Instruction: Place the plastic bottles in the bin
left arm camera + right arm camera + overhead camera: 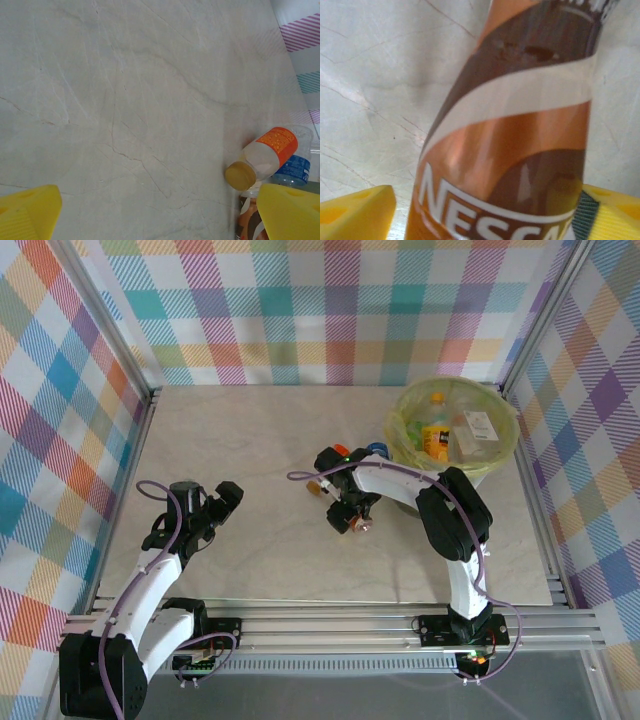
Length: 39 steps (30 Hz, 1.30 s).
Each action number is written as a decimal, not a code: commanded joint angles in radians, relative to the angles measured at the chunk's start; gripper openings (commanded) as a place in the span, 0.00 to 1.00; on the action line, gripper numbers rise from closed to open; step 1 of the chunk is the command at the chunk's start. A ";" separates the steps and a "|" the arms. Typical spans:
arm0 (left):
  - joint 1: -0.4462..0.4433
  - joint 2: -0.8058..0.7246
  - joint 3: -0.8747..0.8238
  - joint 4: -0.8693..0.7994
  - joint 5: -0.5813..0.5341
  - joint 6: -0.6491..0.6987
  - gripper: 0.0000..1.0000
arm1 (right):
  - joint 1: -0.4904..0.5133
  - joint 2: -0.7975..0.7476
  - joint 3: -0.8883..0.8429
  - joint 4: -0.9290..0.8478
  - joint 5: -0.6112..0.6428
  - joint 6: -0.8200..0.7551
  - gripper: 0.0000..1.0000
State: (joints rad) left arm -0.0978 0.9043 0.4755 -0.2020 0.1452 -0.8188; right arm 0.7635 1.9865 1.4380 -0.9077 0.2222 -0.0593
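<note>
A brown and orange plastic bottle (pixel 515 130) lies on the table between the fingers of my right gripper (pixel 487 212). The jaws are open around it: the right finger (pixel 615 212) is against the bottle and the left finger (pixel 355 212) stands a little apart. From above, the right gripper (pixel 350 512) is left of the bin (pixel 405 418), which holds several bottles (pixel 437 435). My left gripper (pixel 157 207) is open over bare table, far left (pixel 228 496). To its right lie an orange-labelled bottle (pixel 265 156) with a yellow cap and a blue-labelled bottle (pixel 295 171).
Checked cloth walls on a metal frame (pixel 130 390) close in the table on three sides. The right arm's elbow (pixel 455 510) stands just in front of the bin. The marbled tabletop (pixel 250 430) stretches bare between the two arms and to the back left.
</note>
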 commanded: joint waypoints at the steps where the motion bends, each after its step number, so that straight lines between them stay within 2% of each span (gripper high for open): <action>1: -0.013 0.005 -0.012 0.031 -0.010 -0.003 1.00 | 0.003 0.010 -0.024 -0.005 -0.048 0.035 0.79; 5: -0.017 0.008 -0.012 0.032 -0.011 -0.003 1.00 | 0.013 -0.003 -0.036 -0.004 -0.058 0.066 0.64; 13: -0.020 0.016 -0.009 0.038 -0.014 -0.004 1.00 | 0.072 -0.114 -0.018 -0.092 -0.021 0.180 0.54; 23: -0.026 0.043 0.000 0.056 -0.016 0.002 1.00 | 0.094 -0.434 0.060 -0.172 0.002 0.310 0.51; 30: -0.035 0.063 0.011 0.067 -0.011 0.009 1.00 | 0.081 -0.601 0.175 -0.150 0.100 0.326 0.51; 35: -0.047 0.084 0.023 0.072 -0.010 0.017 1.00 | 0.009 -0.659 0.244 -0.113 0.138 0.321 0.52; 39: -0.059 0.102 0.031 0.075 -0.010 0.021 1.00 | -0.100 -0.683 0.276 -0.078 0.108 0.299 0.53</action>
State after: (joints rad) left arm -0.1436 0.9966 0.4755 -0.1497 0.1383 -0.8177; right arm 0.7189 1.3209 1.6825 -1.0222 0.3252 0.2474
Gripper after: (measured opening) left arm 0.997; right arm 0.530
